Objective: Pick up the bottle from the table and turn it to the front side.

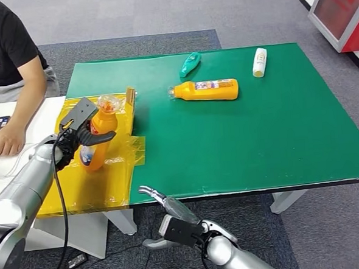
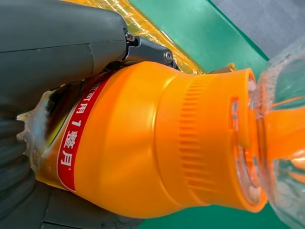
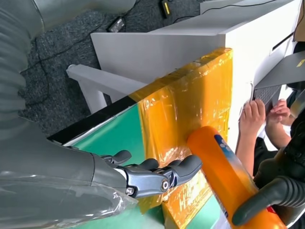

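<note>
1. Two hands are at work: the left hand (image 1: 78, 129) grips the orange bottle (image 1: 97, 139), fingers wrapped round its body, while the right hand (image 1: 176, 223) hangs below the table's near edge, fingers apart and holding nothing.
2. The bottle stands roughly upright, leaning a little, over the yellow film-covered sheet (image 1: 104, 182) at the left end of the green table (image 1: 260, 135); whether its base touches the sheet cannot be told.
3. The grip sits on the labelled middle, leaving the clear cap (image 2: 284, 124) free; this probably lets the hand rotate the bottle without fouling the neck.
4. In the left wrist view the red label strip (image 2: 74, 138) wraps round the side, suggesting the front face is not yet squared forward.
5. Another orange bottle (image 1: 207, 90), a teal bottle (image 1: 190, 64) and a white bottle (image 1: 259, 62) lie on the green surface, well apart from the hand.
6. A person (image 1: 7, 66) sits nearby at a laptop.
</note>
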Controlling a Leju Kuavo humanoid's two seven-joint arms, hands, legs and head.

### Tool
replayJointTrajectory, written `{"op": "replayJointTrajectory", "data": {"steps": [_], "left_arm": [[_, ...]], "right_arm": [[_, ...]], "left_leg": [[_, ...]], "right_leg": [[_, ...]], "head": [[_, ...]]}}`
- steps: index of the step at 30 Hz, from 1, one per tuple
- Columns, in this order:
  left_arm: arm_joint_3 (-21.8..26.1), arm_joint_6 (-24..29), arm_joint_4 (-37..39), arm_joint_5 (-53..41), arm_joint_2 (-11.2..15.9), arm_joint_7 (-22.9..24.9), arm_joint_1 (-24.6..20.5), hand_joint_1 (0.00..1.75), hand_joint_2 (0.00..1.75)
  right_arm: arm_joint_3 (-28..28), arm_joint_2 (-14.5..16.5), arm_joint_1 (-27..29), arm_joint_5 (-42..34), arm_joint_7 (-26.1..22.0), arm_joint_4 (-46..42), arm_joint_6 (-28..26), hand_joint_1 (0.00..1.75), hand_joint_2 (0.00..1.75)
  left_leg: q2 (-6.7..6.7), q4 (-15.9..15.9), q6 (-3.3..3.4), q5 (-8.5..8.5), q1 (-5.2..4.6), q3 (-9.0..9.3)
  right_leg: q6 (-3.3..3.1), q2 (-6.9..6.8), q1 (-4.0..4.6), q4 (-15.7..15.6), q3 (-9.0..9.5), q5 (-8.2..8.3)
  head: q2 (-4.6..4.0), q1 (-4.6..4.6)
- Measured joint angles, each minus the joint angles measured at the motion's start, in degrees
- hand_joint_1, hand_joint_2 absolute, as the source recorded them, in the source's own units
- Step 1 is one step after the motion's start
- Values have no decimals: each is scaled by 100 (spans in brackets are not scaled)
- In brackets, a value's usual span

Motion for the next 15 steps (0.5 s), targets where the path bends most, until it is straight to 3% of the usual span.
{"op": "replayJointTrajectory", "data": {"steps": [8, 15], "left_arm": [[-432, 103, 50, -602, -61, 278, -72, 175, 175], [-1195, 276, 199, -1479, -22, 381, 102, 175, 175]], "right_arm": [[-30, 18, 0, 22, -34, 65, 16, 0, 175], [-109, 23, 17, 51, -55, 79, 27, 0, 175]], "left_leg": [[42, -11, -15, -35, 1, 55], [62, -26, -27, -19, 3, 65]], "right_leg": [[-16, 44, 1, 0, 37, -15], [-28, 61, 3, 2, 22, -16]], "head": [[0, 0], [0, -1]]}}
